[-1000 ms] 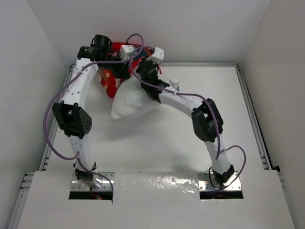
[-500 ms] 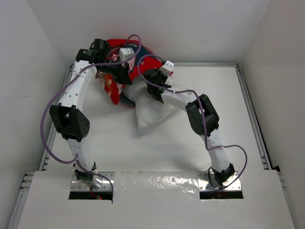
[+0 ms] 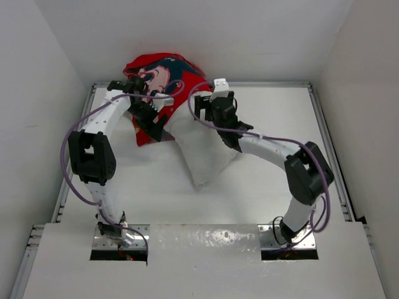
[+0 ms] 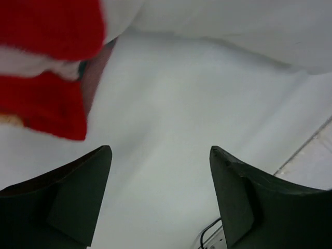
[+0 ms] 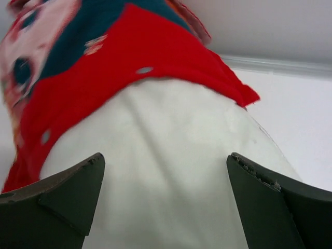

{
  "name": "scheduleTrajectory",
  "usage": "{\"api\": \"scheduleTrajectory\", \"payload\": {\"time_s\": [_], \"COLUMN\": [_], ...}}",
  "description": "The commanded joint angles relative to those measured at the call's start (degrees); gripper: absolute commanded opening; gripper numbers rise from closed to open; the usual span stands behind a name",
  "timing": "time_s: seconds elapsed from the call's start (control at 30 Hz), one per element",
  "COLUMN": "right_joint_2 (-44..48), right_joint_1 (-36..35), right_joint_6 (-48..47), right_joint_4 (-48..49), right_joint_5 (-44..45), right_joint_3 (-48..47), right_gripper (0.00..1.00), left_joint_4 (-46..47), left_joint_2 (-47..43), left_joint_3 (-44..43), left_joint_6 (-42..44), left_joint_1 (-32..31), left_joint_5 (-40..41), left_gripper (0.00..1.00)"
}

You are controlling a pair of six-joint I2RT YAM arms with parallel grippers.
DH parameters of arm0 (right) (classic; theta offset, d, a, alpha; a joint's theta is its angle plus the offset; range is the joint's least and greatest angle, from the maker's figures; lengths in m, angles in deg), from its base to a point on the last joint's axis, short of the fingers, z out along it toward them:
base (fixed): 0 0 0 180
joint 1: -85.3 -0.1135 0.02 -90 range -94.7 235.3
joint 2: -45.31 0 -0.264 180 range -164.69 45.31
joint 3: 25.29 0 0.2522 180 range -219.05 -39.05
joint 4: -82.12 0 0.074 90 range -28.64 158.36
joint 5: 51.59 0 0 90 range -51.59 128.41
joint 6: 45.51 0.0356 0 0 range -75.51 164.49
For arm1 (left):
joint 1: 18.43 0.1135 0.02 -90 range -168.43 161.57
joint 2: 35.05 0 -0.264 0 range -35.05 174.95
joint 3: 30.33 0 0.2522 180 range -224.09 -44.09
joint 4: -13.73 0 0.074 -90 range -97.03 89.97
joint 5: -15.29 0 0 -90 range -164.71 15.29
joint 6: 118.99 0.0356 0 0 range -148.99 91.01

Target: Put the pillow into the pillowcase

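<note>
The pillow (image 3: 206, 156) has shifted a little over the last second. It now lies nearer the centre of the worktop (image 3: 156, 199), with one corner pointing back toward the arms. Just beyond it, the right end effector (image 5: 165, 155) hangs over the pillow's far end with its fingers spread and nothing between them, and that arm's elbow has swung out toward the right edge. The left end effector (image 4: 160, 149) is likewise spread and empty, above bare worktop beside a red fold. Farthest off, the pillowcase (image 3: 163, 67), bunched under both wrists a moment ago, now stands opened out at the far edge, its printed face showing. In the right wrist view its red hem lies over the pillow's far end. Insertion seems barely begun, and neither arm holds the cloth, so a fresh grip on the hem looks necessary.
</note>
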Motion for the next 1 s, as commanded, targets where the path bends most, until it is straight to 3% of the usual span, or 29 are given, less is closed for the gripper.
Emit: {"api": "scheduleTrajectory", "payload": {"time_s": [0.0,0.03,0.13,0.17,0.23,0.27,0.37,0.5,0.6,0.63,0.67,0.77,0.83,0.87,0.97], "right_joint_2": [6.5,6.8,6.7,6.6,5.8,5.4,2.7,-4.6,-9.6,-10.2,-11.3,-14.8,-17.2,-18.1,-19.5], "right_joint_1": [-5.2,-7.2,-9.6,-11.0,-12.6,-12.9,-13.5,-13.5,-13.5,-13.5,-13.5,-13.3,-12.9,-12.9,-13.0], "right_joint_6": [-17.8,-22.3,-26.7,-27.6,-30.3,-30.9,-32.3,-32.9,-31.2,-30.8,-30.2,-26.9,-25.3,-24.8,-21.7], "right_joint_4": [-0.9,-2.1,-6.9,-7.4,-8.1,-8.5,-9.5,-15.7,-20.0,-20.3,-20.4,-22.3,-25.1,-27.3,-25.3], "right_joint_5": [-5.5,-6.7,-6.9,-5.6,-4.4,-3.5,-2.3,1.5,-1.9,-3.2,-4.3,-5.8,-10.9,-12.5,-23.7], "right_joint_3": [3.5,3.5,2.9,2.8,3.3,3.5,3.7,-0.4,-3.3,-3.4,-3.3,-5.1,-8.2,-12.0,-19.3], "right_gripper": [0.99,0.99,0.99,0.99,0.99,0.99,0.99,0.99,0.99,0.99,0.99,0.65,0.16,0.0,0.0], "left_joint_4": [8.0,10.7,22.9,25.3,31.0,34.4,42.7,45.0,47.0,46.7,46.2,42.6,34.8,30.9,12.8], "left_joint_2": [-4.4,-4.5,-2.6,-1.8,0.0,0.3,1.0,7.1,8.8,8.5,7.2,2.4,0.3,-1.0,-1.6], "left_joint_3": [4.4,9.9,18.0,18.6,18.4,18.3,20.4,21.3,22.3,22.5,22.6,23.8,21.8,20.0,10.0], "left_joint_6": [-4.7,-5.3,-7.6,-8.4,-10.7,-11.3,-11.5,-8.9,-8.8,-8.9,-8.8,-7.2,-6.2,-4.9,1.8], "left_joint_1": [2.9,3.0,3.0,3.0,3.1,3.1,3.1,3.1,3.3,3.4,3.4,3.5,3.7,3.8,3.7], "left_joint_5": [11.5,15.2,21.5,24.7,25.6,25.2,25.6,27.6,28.4,27.0,25.6,17.5,10.4,7.6,-6.0], "left_gripper": [0.74,0.8,0.84,0.91,0.93,1.0,1.0,0.95,0.48,0.08,0.0,0.0,0.0,0.0,0.0]}}
